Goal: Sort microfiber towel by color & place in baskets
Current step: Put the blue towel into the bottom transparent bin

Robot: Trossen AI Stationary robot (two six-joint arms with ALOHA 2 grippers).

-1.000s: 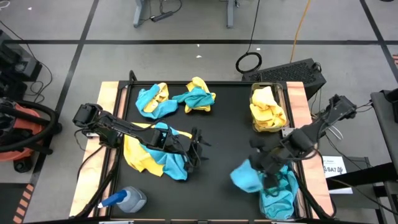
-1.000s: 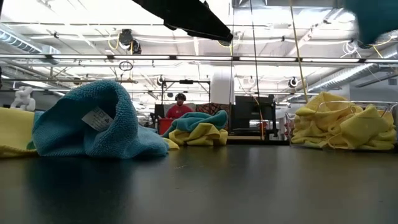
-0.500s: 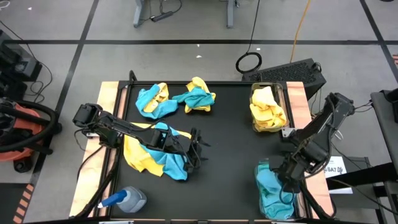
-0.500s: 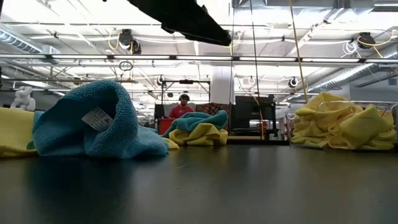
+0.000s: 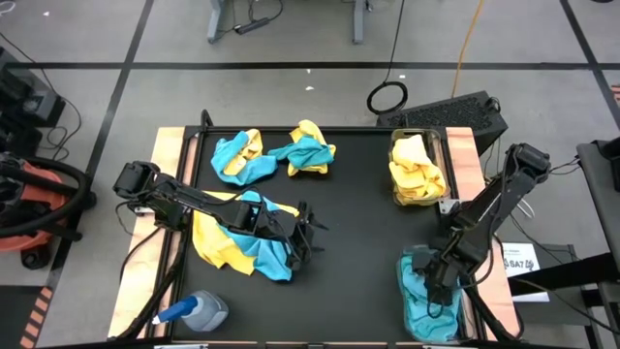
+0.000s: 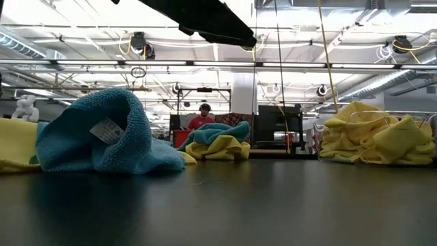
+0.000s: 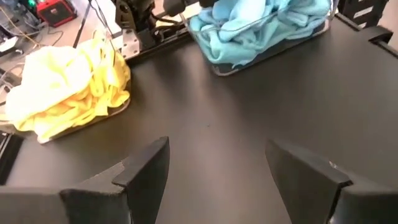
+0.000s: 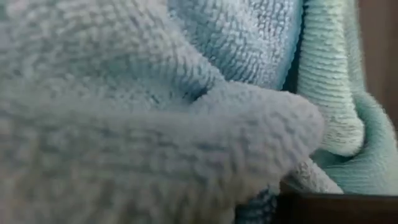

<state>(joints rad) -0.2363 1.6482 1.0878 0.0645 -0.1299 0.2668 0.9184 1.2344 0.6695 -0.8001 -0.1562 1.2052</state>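
right gripper [image 5: 433,291] down in the near-right basket [image 5: 407,267], clenched on a teal towel [image 5: 418,302]. left gripper [image 5: 308,231] released, hovering mid-table beside the mixed pile [image 5: 237,244]. yellow towels [image 5: 417,173] fill far-right basket [image 5: 398,138].

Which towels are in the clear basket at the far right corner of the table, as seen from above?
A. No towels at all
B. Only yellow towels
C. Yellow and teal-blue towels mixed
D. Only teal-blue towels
B: in the view from above, the far right basket holds only yellow towels; the teal-blue ones fill the near basket, where the right gripper is pressed in.
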